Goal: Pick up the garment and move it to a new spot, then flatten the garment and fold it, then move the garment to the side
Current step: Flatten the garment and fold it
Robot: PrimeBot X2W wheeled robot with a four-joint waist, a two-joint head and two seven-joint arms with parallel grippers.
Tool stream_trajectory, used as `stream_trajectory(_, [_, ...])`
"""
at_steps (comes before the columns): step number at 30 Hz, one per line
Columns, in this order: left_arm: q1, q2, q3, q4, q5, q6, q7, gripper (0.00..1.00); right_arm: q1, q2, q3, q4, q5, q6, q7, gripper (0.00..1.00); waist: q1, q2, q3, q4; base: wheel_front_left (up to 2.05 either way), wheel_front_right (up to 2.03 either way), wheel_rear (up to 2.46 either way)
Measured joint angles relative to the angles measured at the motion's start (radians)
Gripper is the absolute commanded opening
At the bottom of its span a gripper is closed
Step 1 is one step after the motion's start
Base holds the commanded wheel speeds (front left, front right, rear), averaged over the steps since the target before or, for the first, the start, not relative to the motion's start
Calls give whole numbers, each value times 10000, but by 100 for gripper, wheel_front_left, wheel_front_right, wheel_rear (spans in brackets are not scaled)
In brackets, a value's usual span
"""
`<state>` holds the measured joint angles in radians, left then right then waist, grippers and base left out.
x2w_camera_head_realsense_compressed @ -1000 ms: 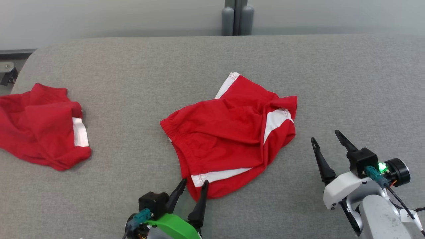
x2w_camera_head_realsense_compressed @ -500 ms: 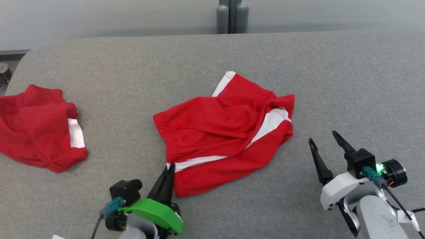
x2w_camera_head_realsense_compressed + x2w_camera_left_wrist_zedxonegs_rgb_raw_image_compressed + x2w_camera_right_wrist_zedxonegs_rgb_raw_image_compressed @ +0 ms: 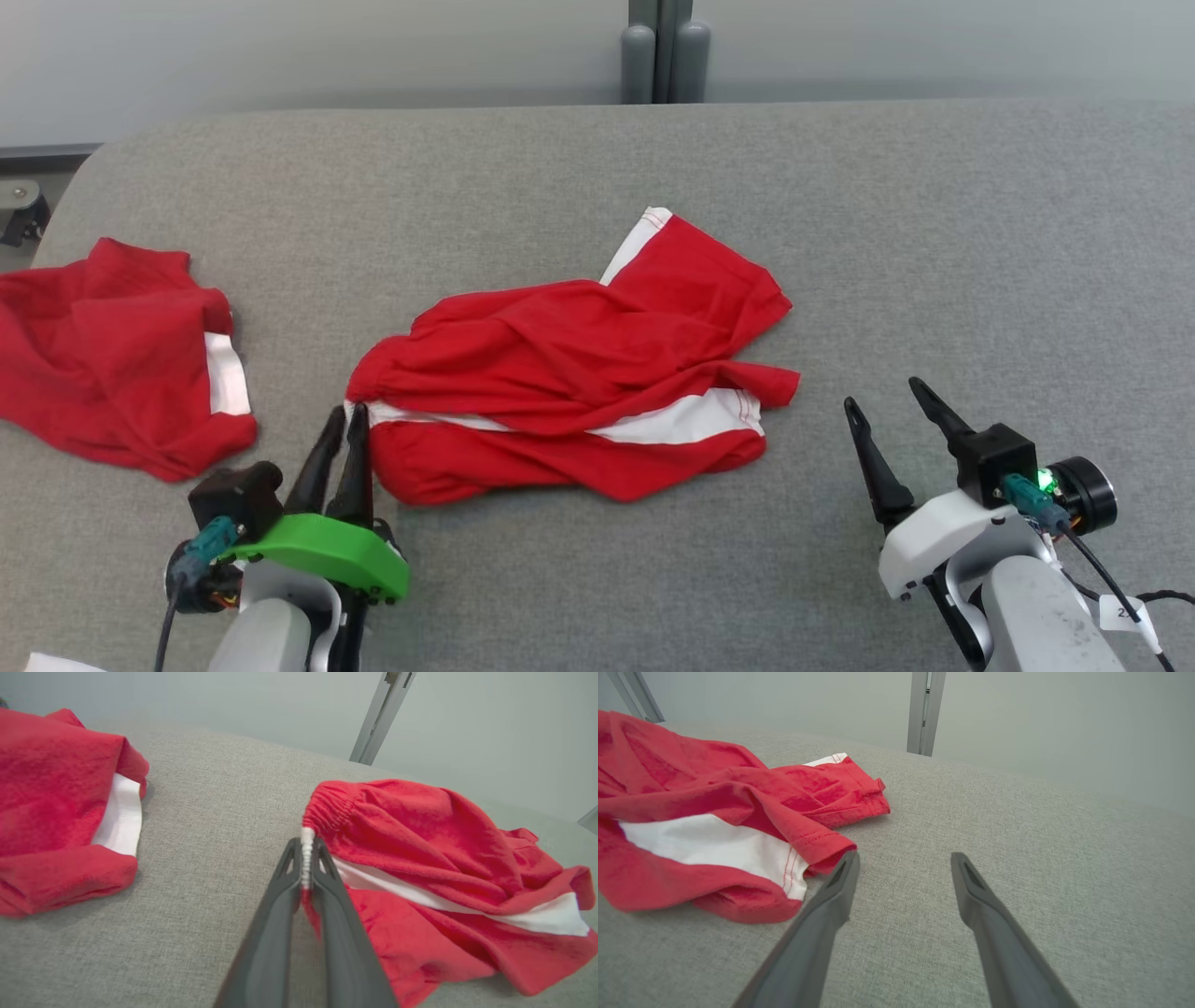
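Dragged leftward, red shorts (image 3: 569, 392) sit pinched by left hand (image 3: 347, 412); right hand (image 3: 881, 392) spread.

Garment (image 3: 560, 355) — leftward, between left jaws

Left gripper (image 3: 346, 413) pinched on garment (image 3: 560, 355) edge; right gripper (image 3: 881, 391) spread wide.
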<state>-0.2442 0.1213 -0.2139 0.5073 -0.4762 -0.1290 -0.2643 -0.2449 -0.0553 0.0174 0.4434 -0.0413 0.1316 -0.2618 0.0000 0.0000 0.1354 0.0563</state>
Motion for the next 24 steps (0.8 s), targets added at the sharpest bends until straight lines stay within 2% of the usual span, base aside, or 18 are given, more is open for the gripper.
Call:
stream_trajectory(7, [614, -439, 765, -330, 1039, 0, -2, 100, 246, 36, 226, 94, 268, 0, 0, 100, 0, 0, -141, -32, 0, 0, 0])
stream_trajectory(16, [1018, -669, 510, -794, 1271, 0, -2, 100, 77, 59, 765, 435, 546, 0, 0, 100, 0, 0, -50, 290, 0, 0, 0])
stream_trajectory(21, [1002, -696, 414, -966, 1277, 0, -2, 100, -429, 63, 761, 750, 58, 0, 0, 100, 0, 0, 118, 579, 0, 0, 0])
stream_trajectory(22, [996, -696, 410, -995, 1277, 0, -4, 100, -524, 71, 713, 840, -48, 0, 0, 97, 0, 0, 154, 640, 0, 0, 0])
stream_trajectory(24, [990, -698, 410, -1020, 1275, 0, -2, 100, -694, 63, 652, 1145, -391, 0, -2, 63, 0, 0, 226, 743, 0, 0, 0])
